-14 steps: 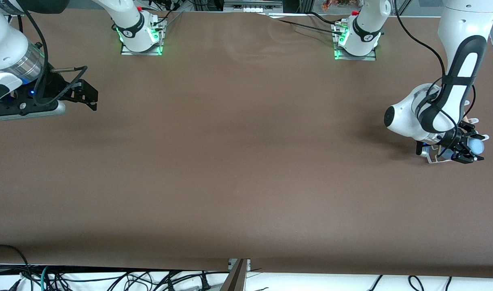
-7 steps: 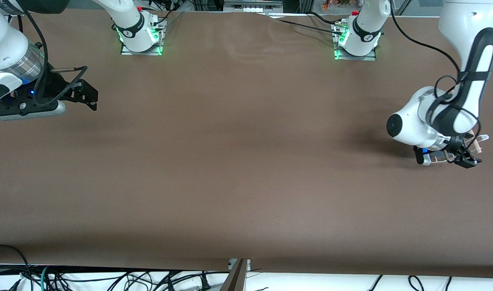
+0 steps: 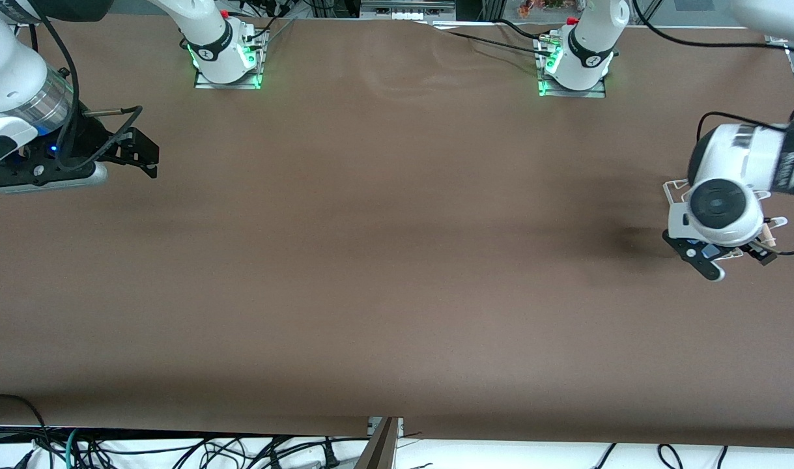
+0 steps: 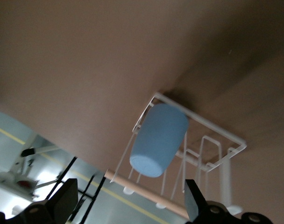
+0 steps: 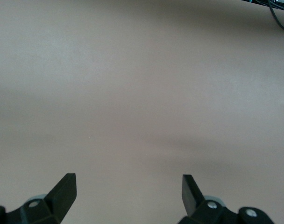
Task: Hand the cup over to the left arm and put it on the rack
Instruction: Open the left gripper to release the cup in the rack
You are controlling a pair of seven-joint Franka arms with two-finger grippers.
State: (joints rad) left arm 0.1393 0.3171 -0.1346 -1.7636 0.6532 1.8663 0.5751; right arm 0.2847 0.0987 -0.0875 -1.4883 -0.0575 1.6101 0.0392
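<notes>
- Brown tabletop [image 3: 397, 260] fills the front view. The left gripper [image 3: 735, 257] hangs over the rack [image 3: 675, 187] at the frame's right edge, with the arm's wrist hiding most of the wire and all of the cup. The right gripper [image 3: 150, 156] waits at the upper left.
- Left wrist view: the cup [image 4: 159, 139] lies tilted on the rack [image 4: 235, 140], above the wooden dowel [image 4: 142, 189] at lower centre. The left gripper [image 4: 128, 205] is spread wide and holds nothing. The cup looks loosely propped, so a fingertip [image 4: 67, 198] brushing it or a wire loop could roll it off.
- Right wrist view: the right gripper [image 5: 128, 193] is released over bare table [image 5: 142, 70].
</notes>
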